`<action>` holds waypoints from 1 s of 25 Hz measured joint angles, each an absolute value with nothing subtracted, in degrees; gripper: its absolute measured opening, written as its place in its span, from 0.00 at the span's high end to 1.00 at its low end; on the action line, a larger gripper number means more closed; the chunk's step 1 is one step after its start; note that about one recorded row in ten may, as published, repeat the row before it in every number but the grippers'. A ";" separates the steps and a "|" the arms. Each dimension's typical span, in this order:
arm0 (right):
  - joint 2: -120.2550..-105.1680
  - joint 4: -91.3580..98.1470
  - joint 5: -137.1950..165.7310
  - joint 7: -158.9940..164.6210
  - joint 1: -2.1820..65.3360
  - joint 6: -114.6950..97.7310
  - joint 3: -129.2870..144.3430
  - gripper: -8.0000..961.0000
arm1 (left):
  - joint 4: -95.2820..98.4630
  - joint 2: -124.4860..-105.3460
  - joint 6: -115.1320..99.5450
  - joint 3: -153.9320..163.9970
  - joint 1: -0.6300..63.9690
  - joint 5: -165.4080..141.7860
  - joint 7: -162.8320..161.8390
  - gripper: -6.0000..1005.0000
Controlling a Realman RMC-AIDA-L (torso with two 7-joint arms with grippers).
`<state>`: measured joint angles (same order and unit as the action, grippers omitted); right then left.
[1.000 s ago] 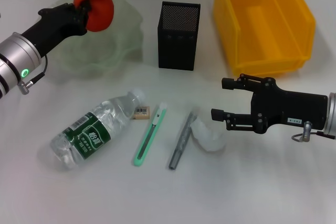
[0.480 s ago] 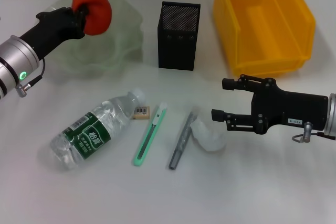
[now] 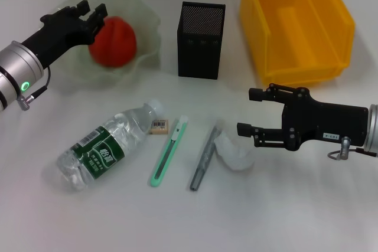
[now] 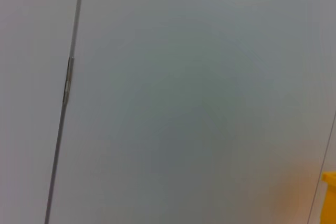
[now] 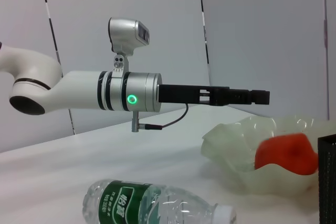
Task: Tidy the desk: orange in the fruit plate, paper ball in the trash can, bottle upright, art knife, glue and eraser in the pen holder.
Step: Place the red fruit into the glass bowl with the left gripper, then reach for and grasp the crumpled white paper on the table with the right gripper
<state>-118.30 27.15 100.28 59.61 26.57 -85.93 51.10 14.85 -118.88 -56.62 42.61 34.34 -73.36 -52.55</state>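
Note:
The orange (image 3: 113, 42) lies in the pale green fruit plate (image 3: 147, 22). My left gripper (image 3: 94, 11) hovers open just above and left of it, holding nothing. In the right wrist view the orange (image 5: 286, 153) rests in the plate (image 5: 231, 140) below the left gripper (image 5: 260, 96). The bottle (image 3: 106, 149) lies on its side. Beside it are the eraser (image 3: 159, 126), green art knife (image 3: 168, 151), grey glue (image 3: 204, 159) and white paper ball (image 3: 233, 154). My right gripper (image 3: 247, 111) stands open, right of the paper ball.
The black mesh pen holder (image 3: 201, 39) stands at the back centre, with the yellow trash can (image 3: 295, 22) to its right. The left wrist view shows only a wall and a sliver of the yellow trash can (image 4: 329, 198).
The left gripper has opened and let go of the orange, which dropped from its fingers into the fruit plate. The right arm has not moved.

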 joint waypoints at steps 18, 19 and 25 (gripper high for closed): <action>-118.30 27.16 100.28 59.61 26.55 -85.80 50.89 0.16 | 14.93 -118.82 -58.10 42.63 34.07 -73.39 -53.41 0.20; -118.30 27.16 100.28 59.61 26.56 -85.79 50.89 0.16 | 14.92 -118.80 -58.10 42.63 34.04 -73.39 -53.42 0.19; -118.30 27.15 100.28 59.61 26.67 -85.79 50.88 0.16 | 14.91 -118.79 -58.10 42.63 34.03 -73.39 -53.43 0.19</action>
<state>-118.30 27.15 100.28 59.61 26.67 -85.79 50.88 14.91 -118.79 -58.10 42.63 34.03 -73.39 -53.43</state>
